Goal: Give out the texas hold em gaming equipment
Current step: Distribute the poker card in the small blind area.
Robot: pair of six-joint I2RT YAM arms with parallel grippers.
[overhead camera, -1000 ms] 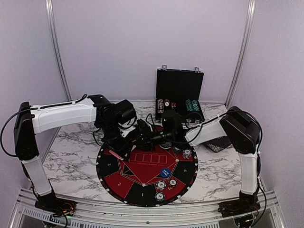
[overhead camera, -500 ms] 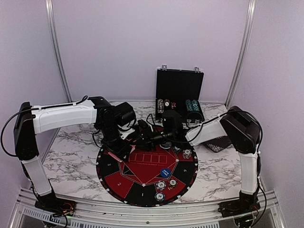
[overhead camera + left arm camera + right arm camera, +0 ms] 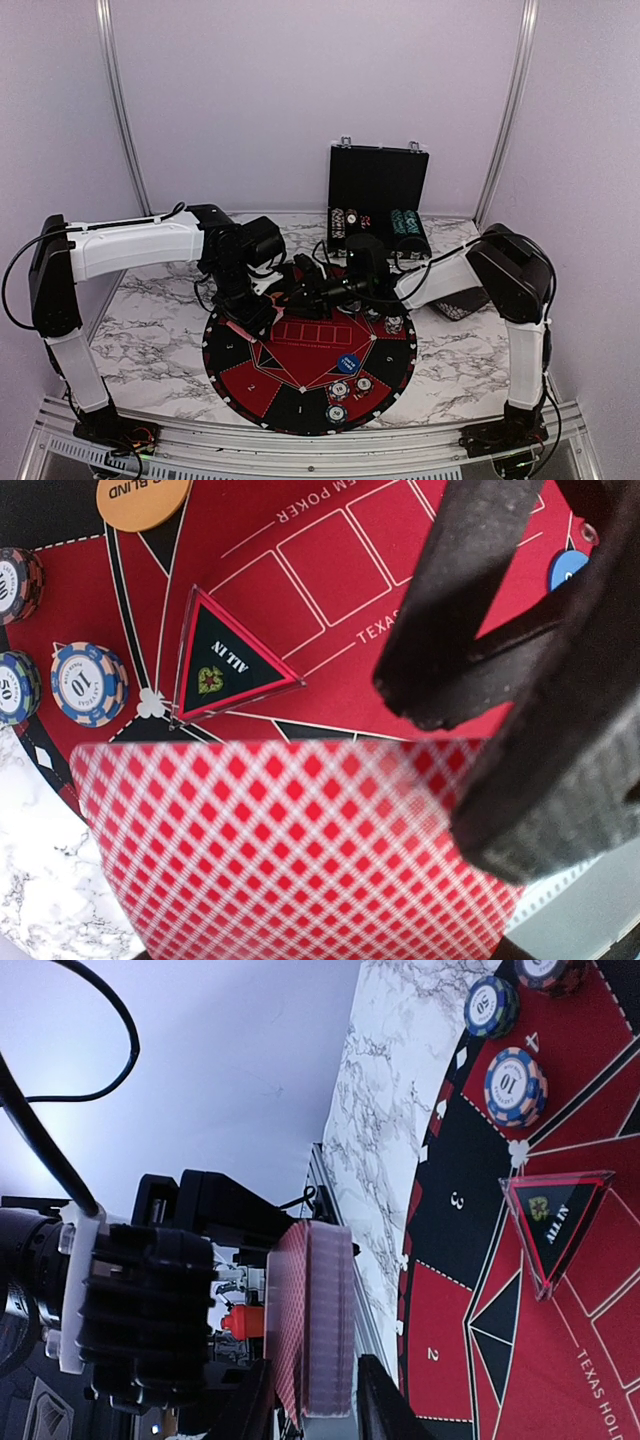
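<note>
A deck of red-backed playing cards (image 3: 300, 850) lies across the jaws of my left gripper (image 3: 336, 865), hiding its fingers. Both grippers hang over the back middle of the round mat (image 3: 300, 385). My left gripper (image 3: 262, 305) holds the deck, a pink edge (image 3: 240, 327) showing below it. My right gripper (image 3: 315, 1400) stands with a finger on each side of the deck's end (image 3: 318, 1325), a thin gap on one side. Striped chips (image 3: 90, 683) and an orange button disc (image 3: 143, 495) lie on the mat.
A clear ALL IN triangle (image 3: 225, 660) sits on the mat, and a blue disc (image 3: 348, 363) and more chips (image 3: 340, 388) lie near its front. An open black case (image 3: 378, 190) with chip rows stands at the back. A black dish (image 3: 462, 303) is by the right arm.
My right gripper has hardly moved and straddles the deck. The left gripper and the deck have hardly shifted.
</note>
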